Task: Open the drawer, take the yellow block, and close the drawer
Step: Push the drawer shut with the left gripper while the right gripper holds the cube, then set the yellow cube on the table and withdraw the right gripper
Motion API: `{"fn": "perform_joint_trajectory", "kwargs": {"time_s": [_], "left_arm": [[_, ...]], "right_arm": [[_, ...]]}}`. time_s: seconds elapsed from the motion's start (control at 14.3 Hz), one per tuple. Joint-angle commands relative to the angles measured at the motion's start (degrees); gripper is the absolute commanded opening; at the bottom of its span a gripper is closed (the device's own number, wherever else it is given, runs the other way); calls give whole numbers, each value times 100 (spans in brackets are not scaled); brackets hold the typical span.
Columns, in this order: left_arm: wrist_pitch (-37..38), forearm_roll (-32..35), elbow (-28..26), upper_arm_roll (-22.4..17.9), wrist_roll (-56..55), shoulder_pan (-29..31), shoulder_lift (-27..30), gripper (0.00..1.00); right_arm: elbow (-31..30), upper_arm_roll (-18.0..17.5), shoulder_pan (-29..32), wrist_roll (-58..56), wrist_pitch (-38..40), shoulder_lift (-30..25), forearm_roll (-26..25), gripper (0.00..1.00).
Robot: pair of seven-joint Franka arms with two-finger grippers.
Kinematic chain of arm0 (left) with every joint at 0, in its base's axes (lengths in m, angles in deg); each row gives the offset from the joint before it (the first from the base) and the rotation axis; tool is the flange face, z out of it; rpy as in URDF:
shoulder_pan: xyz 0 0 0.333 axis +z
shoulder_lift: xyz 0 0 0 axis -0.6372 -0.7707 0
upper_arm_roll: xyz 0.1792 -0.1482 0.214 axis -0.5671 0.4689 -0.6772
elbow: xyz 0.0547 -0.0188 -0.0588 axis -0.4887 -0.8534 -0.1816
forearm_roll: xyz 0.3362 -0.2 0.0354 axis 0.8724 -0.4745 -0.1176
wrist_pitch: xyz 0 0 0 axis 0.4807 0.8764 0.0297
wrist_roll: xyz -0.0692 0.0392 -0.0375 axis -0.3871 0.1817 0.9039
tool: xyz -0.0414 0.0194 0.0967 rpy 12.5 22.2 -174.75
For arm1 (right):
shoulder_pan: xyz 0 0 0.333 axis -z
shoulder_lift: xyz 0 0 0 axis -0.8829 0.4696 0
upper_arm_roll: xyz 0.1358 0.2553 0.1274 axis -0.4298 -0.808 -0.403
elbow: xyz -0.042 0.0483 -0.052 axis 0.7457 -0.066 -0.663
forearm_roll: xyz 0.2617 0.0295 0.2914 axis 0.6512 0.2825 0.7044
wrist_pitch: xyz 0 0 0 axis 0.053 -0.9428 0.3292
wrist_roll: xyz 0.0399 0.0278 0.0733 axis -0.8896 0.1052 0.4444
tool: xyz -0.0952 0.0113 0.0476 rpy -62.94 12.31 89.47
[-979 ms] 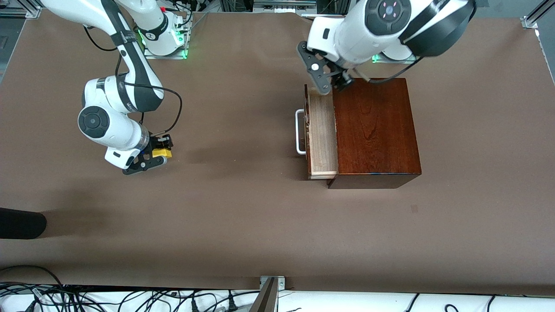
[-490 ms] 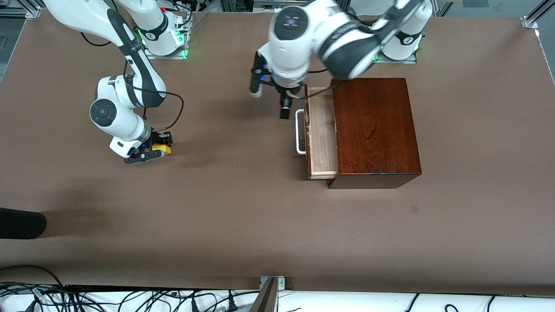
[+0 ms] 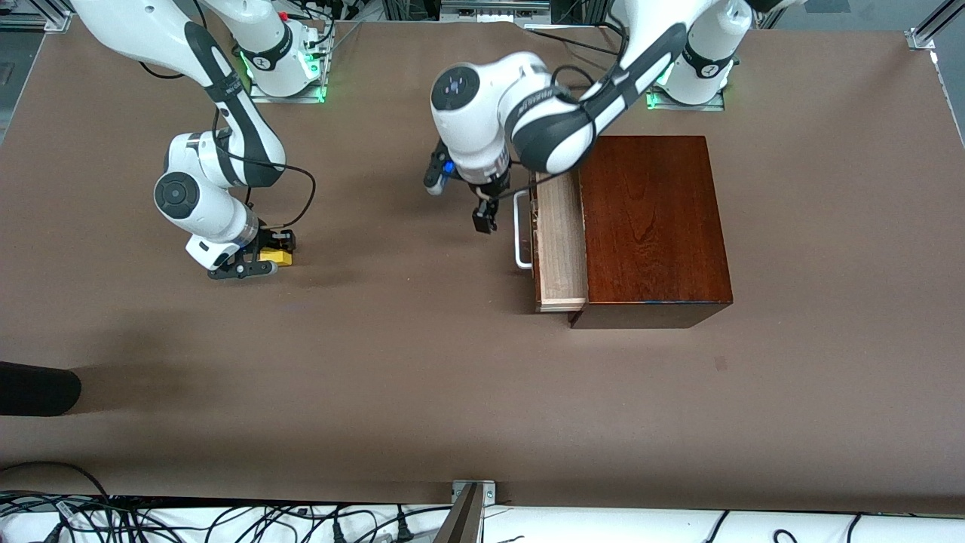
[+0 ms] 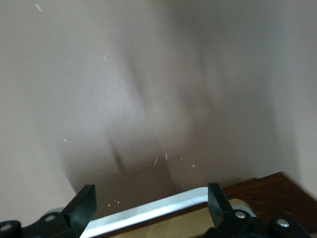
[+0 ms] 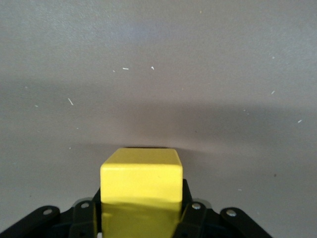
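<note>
1. Broadly, the tabletop (image 3: 422, 377) is seen carrying a wooden box (image 3: 652, 226) toward the left arm's end.
2. The drawer (image 3: 559, 241) is seen pulled partway out of the box, its pale tray showing nothing inside and its white handle (image 3: 520, 230) facing the middle of the tabletop.
3. The right arm is stretched toward its own end of the tabletop, well apart from the box; the right tool (image 3: 260, 260) is held low over the bare surface and is clenched on the block (image 3: 277, 258). In the right wrist view the block (image 5: 141, 181) is seen pinched between the two fingers, above the tabletop.
4. The left tool (image 3: 482, 219) is hung just beside the handle, on the side away from the box. In the left wrist view its fingers (image 4: 84, 203) are seen spread apart, released and holding nothing, with the handle (image 4: 148, 210) lying just in front of them.
5. The opening and the taking are judged done; the closing step is judged to be in hand.
6. For the next move, the left tool would need to be brought against the handle or the drawer front and pressed toward the box, square to the slide, so that the tray is not jammed.
</note>
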Motion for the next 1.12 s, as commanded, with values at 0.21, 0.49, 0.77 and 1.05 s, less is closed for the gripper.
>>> {"fn": "perform_joint_trajectory", "kwargs": {"time_s": [0.21,0.49,0.77,1.05], "left_arm": [[685,230,118,-134,160,218,-144,100],[1389,221,128,-143,134,386,40,100],[1996,265,180,-266,99,429,173,100],[2068,247,198,-301,20,447,243,100]], "right_arm": [[-55,-30,63,-32,-272,57,58,99],[68,-30,63,-67,-36,-452,40,100],[891,-39,63,-67,1331,-1103,-4,100],[1982,-48,63,-120,2835,-1612,14,100]]}}
